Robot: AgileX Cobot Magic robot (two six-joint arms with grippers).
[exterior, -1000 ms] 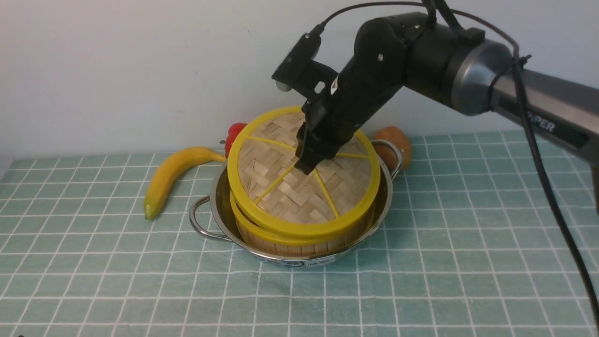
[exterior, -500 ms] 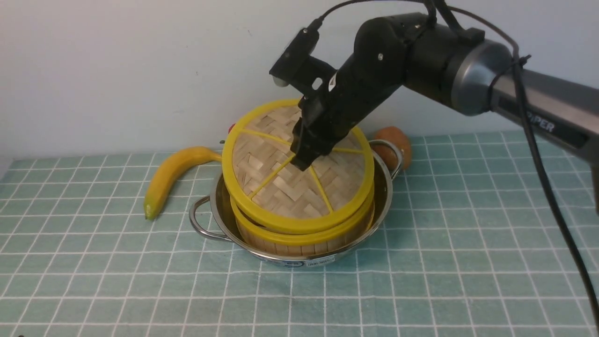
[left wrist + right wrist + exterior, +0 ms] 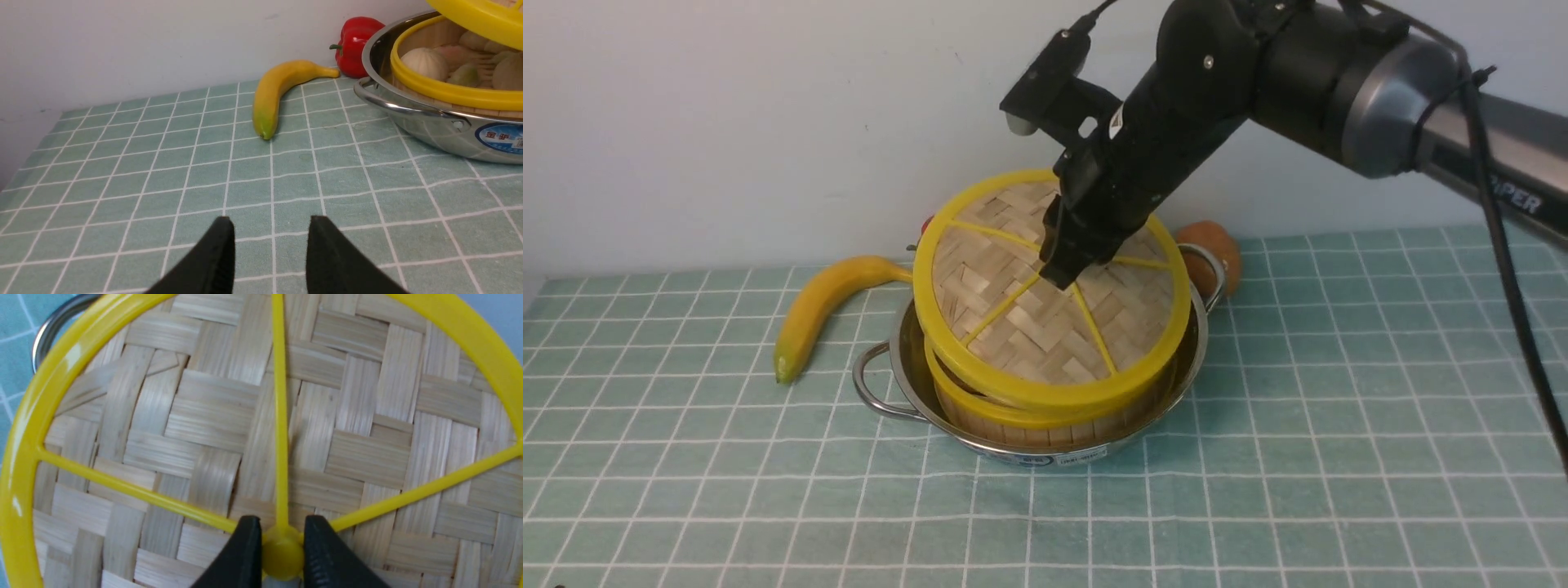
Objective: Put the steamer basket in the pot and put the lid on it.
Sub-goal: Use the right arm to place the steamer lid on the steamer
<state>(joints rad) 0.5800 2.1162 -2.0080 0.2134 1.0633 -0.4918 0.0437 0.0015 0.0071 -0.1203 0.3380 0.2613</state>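
Nearest, well short of the pot [image 3: 1013,451], the left hand [image 3: 269,222] hangs low over the table [image 3: 1258,490], fingers spread and empty.

The pot sits mid-table; the basket [image 3: 1013,425] is already inside it, upright, its yellow rim standing above the pot's steel rim, with pale buns [image 3: 425,63] on its floor.

Over the pot, the lid [image 3: 1029,343] is tilted and not seated flat; on the pot's left side a gap shows between lid and basket rim, while at the front right they look to be touching or nearly so.

Above the pot's middle, the right hand [image 3: 1063,273] is clenched on the lid's small knob [image 3: 282,553], one finger on either side.

The lid looks light, with a stiff plastic rim and spokes and a thin woven face that would give under pressure; the knob is the only sound hold; being small, round and smooth, it probably lets the lid swing in the pinch, which would account for the tilt; levelling it over the basket before letting go seems wise, or one edge may ride on the rim.

Left of the pot lies a banana [image 3: 825,306]; behind the pot's left a red pepper [image 3: 357,34]; behind its right handle a brown round fruit [image 3: 1217,245].
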